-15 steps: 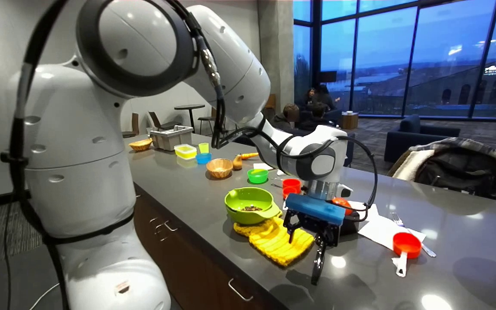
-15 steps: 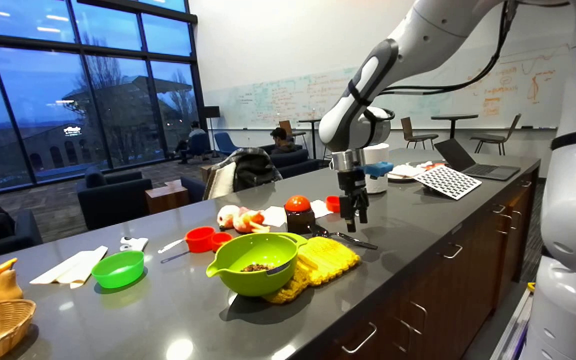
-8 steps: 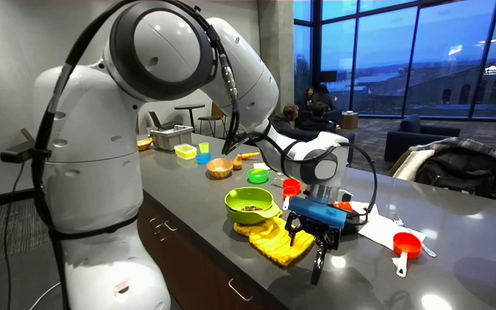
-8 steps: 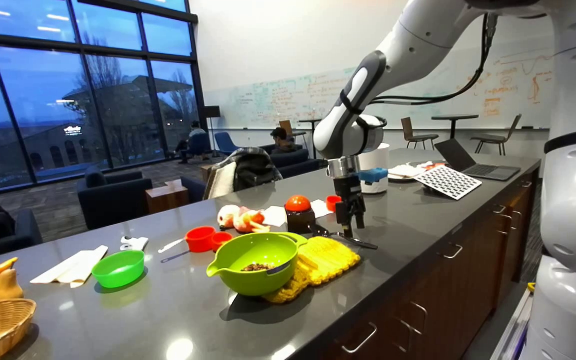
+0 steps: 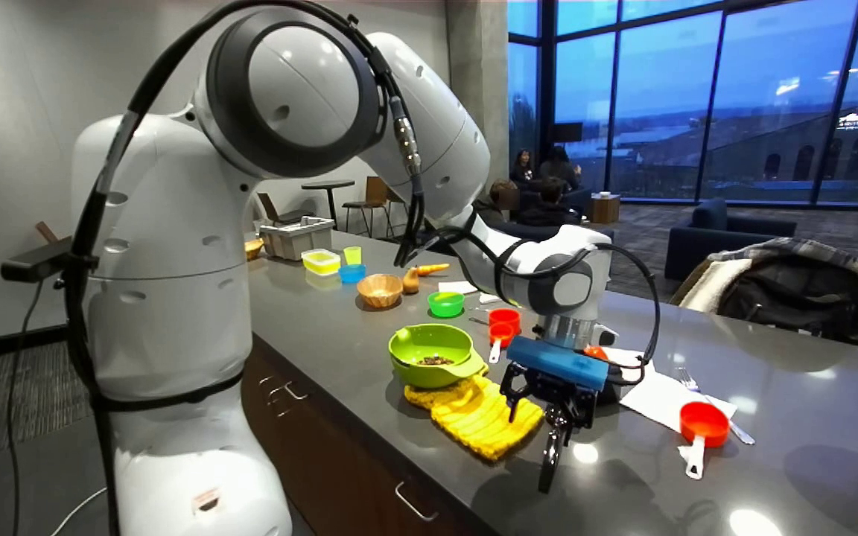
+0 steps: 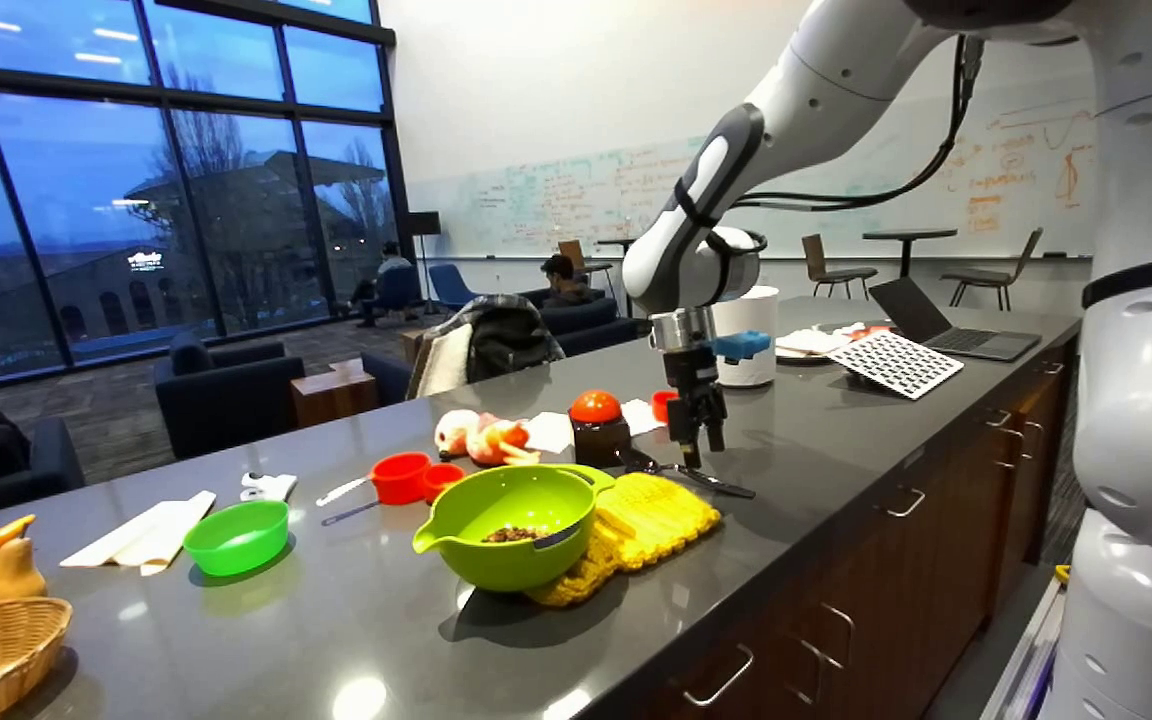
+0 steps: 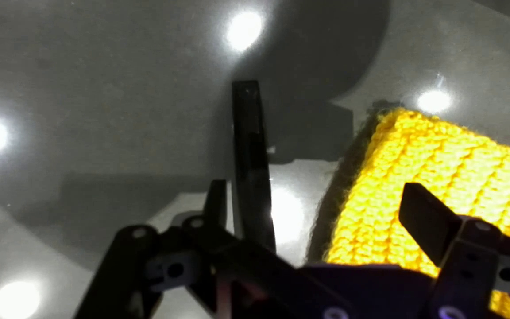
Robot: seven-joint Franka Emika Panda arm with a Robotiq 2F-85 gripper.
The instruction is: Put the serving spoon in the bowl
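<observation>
The serving spoon lies on the counter beside the yellow cloth; its black handle shows in both exterior views (image 5: pixel 549 469) (image 6: pixel 716 483) and in the wrist view (image 7: pixel 249 146). Its head end is largely hidden in the wrist view by my gripper. The lime-green bowl (image 5: pixel 408 366) (image 6: pixel 496 568) stands partly on the yellow cloth, with small brown bits inside. My gripper (image 5: pixel 537 426) (image 6: pixel 703 455) (image 7: pixel 314 184) is open and empty, pointing down above the handle. In the wrist view the handle runs between the fingers, close to the left one; the right finger is over the cloth.
The yellow cloth (image 5: pixel 485 428) (image 6: pixel 651 520) lies beside the handle. A dark jar with an orange-red top (image 6: pixel 598 430) stands just behind the spoon. Red measuring cups (image 6: pixel 399 480) and a small green dish (image 6: pixel 236 540) stand farther off. The counter's front edge is near the handle's end.
My gripper has come down closer to the handle and shifted a little sideways; the arm links have swung. It stays open. The spoon, bowl and cloth have not moved.
</observation>
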